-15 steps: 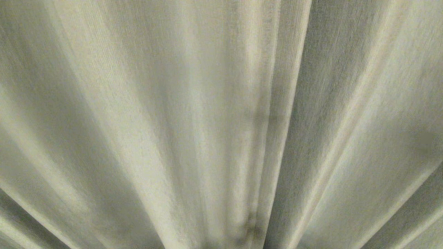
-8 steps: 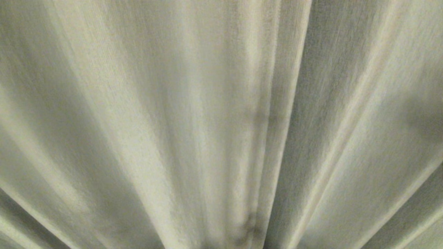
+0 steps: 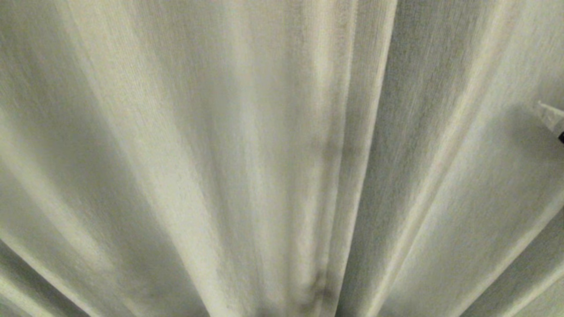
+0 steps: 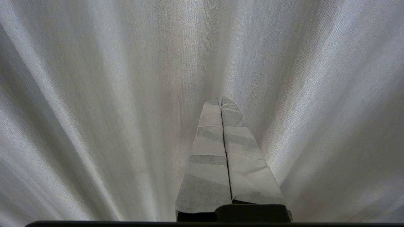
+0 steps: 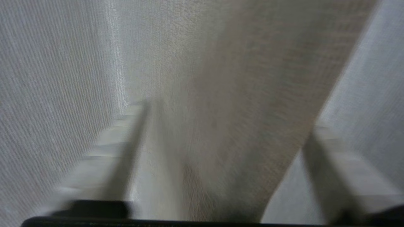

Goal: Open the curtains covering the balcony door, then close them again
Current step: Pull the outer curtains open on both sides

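The curtains [image 3: 264, 154] fill the whole head view. They are cream-beige woven cloth, hanging in soft folds that spread like a fan from the lower middle of the picture. One hemmed edge [image 3: 352, 167] runs from the top down to the lower middle, and a darker, shaded fold lies just to the right of it. The balcony door is not visible in any view; the cloth hides everything behind it.

The right claw [image 5: 221, 151] is at work. In the head view only the pale tip of one finger [image 3: 551, 116] enters at the right edge, touching or very near the cloth, with a soft shadow beside it. In the right wrist view the picture is blurred, but the two fingers [image 5: 116, 148] stand wide apart, and a beige fold of the curtains [image 5: 246, 110] hangs between them. The fingers are not pressed on this fold, so the cloth is between the fingers but not clamped.

The left claw [image 4: 221, 104] is idle and points at the curtains [image 4: 94, 94], with its tips close to the cloth; I cannot tell if they touch it. Its two fingers [image 4: 208, 157], wrapped in pale tape, lie together along their whole length and hold nothing.

No containers are visible in these views.
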Tool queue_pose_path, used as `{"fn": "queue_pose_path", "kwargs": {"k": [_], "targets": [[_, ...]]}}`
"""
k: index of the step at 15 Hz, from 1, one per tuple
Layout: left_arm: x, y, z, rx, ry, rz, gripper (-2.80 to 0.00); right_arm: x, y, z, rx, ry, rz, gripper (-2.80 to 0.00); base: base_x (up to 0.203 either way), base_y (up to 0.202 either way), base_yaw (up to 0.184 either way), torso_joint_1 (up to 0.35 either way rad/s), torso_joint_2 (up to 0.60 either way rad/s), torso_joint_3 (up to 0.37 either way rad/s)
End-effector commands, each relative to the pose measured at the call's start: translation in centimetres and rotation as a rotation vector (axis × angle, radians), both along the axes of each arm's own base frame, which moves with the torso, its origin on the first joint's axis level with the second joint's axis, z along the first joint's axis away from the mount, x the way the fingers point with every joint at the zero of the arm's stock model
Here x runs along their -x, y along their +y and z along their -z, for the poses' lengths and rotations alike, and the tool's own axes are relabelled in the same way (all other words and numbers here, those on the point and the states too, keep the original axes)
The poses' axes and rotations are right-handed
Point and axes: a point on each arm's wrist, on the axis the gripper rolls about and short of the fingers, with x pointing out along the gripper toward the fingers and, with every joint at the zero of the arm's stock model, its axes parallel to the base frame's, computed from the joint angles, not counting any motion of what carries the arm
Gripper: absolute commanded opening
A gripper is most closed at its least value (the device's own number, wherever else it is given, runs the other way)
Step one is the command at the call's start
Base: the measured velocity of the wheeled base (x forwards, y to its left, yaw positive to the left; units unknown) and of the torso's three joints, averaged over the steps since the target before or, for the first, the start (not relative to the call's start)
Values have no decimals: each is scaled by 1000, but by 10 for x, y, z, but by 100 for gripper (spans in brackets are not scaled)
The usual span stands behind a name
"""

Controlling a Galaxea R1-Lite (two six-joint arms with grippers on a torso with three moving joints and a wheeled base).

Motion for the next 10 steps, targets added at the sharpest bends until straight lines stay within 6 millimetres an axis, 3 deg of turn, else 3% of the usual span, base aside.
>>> {"fn": "queue_pose_path", "kwargs": {"k": [1,10], "targets": [[0,0,0,1,-1,-1,-280,-5,0,2,4,7,-22,-280,0,0,0,0,0,0],[0,0,0,1,-1,-1,-280,-10,0,-11,9,-28,-48,-280,0,0,0,0,0,0]]}}
